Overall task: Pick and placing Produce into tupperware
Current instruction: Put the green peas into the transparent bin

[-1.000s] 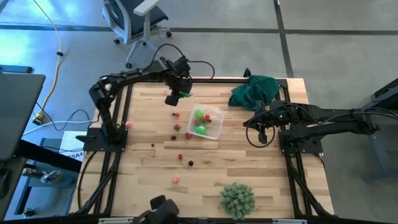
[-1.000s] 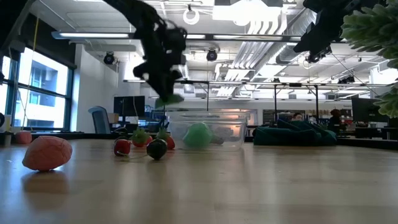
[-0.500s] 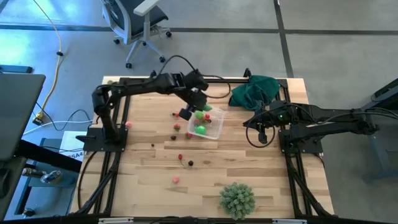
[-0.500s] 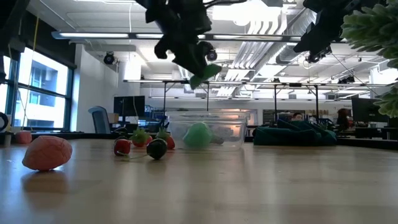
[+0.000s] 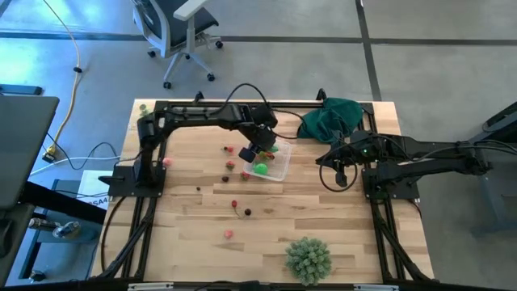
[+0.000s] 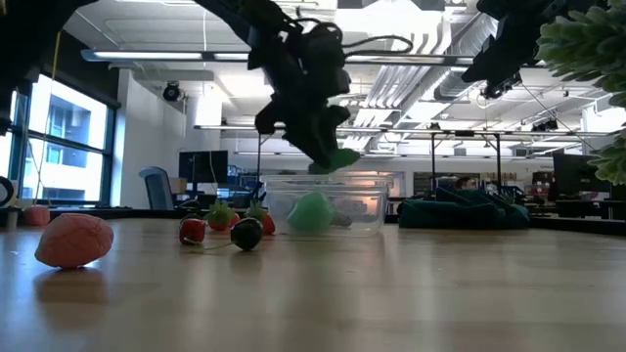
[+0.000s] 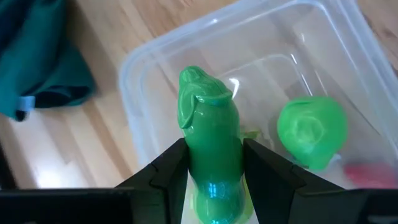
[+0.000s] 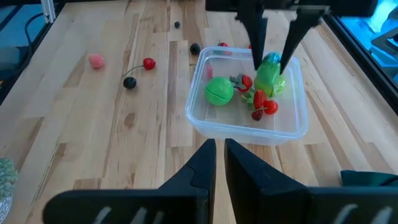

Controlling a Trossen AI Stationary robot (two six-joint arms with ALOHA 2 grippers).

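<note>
The clear tupperware (image 5: 270,159) stands mid-table with a round green piece (image 7: 311,132) and red pieces (image 8: 262,103) of produce inside. My left gripper (image 7: 214,148) hangs over its open top, shut on a long bright green produce piece (image 7: 209,134). In the low view that piece (image 6: 339,157) hangs just above the tupperware's rim (image 6: 328,178). Several small red and dark produce pieces (image 5: 233,204) lie loose on the wood to the left and near side of the tupperware. My right gripper (image 8: 220,163) waits shut at the table's right (image 5: 338,167), pointing at the tupperware. My left gripper pinches the long green piece by its two sides (image 7: 210,177) between its two fingers. The fingers (image 8: 256,38) come from above, slanting down, and lie along the piece, whose free end sticks out past the fingertips. It is lifted clear, pointing down into the tupperware's opening.
A dark green cloth (image 5: 331,118) lies at the far right corner, close behind the tupperware. A pale-green spiky ball (image 5: 308,259) sits at the near edge. In the low view a pink piece (image 6: 73,240) lies near the camera, on the left.
My left gripper has swung toward the table's right and a little nearer and lower, carrying the green piece from beyond the tupperware's far left corner to above its opening. It has rolled somewhat on the way. The piece has stayed in the fingers.
</note>
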